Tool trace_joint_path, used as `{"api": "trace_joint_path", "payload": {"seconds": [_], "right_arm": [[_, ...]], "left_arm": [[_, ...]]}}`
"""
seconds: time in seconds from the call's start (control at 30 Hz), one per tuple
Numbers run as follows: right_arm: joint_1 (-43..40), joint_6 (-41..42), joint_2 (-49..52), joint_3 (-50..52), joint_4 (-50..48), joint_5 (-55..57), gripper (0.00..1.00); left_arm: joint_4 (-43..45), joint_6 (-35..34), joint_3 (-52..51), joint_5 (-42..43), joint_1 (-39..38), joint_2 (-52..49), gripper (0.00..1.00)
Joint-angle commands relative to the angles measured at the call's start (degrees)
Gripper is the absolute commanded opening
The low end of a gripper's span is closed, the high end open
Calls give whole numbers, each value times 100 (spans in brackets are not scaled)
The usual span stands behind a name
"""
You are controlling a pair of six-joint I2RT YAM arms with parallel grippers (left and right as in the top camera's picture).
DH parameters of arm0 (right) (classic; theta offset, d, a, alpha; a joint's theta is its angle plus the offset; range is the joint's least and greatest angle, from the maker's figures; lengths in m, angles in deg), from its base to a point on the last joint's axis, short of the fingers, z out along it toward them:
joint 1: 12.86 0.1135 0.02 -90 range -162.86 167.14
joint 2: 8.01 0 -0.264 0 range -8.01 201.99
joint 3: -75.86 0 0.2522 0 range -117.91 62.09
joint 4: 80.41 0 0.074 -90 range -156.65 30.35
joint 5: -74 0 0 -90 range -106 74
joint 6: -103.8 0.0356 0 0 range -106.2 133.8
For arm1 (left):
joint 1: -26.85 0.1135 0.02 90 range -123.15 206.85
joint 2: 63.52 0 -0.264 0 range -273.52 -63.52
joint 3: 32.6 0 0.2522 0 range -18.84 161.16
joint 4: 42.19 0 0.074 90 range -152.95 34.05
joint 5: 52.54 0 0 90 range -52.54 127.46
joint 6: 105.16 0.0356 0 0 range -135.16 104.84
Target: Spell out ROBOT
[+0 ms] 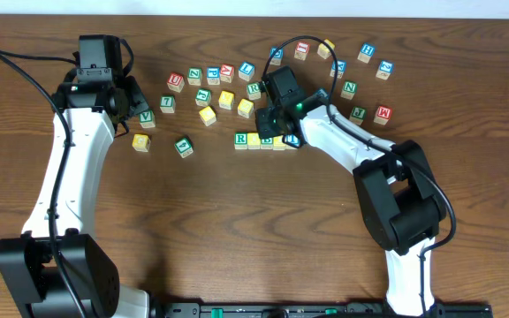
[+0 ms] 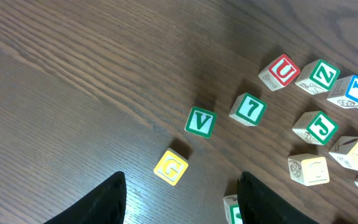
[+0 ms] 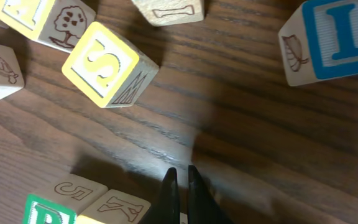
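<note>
Fingers on left [image 2: 101, 202] wide apart, empty; right fingers [image 3: 169, 193] nearly together, tips beside K block [image 3: 114, 208].

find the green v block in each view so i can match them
Overhead: green V block sits upper left of centre.
Left wrist: it sits mid-frame, above the yellow G block.
Right wrist: not in it.
Shared landmark: green 7 block, just right of it.
</note>
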Motion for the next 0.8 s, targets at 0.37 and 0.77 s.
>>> {"api": "trace_joint_path", "payload": {"seconds": [0.37,0.77], "right_arm": [[66,-120,92,-52,103,-107,1],[70,-227,92,-52,116,-192,1]], "left_arm": [[-11,-76,31,-13,20,-9,56],[-13,-76,31,-15,20,-9,56]]}}
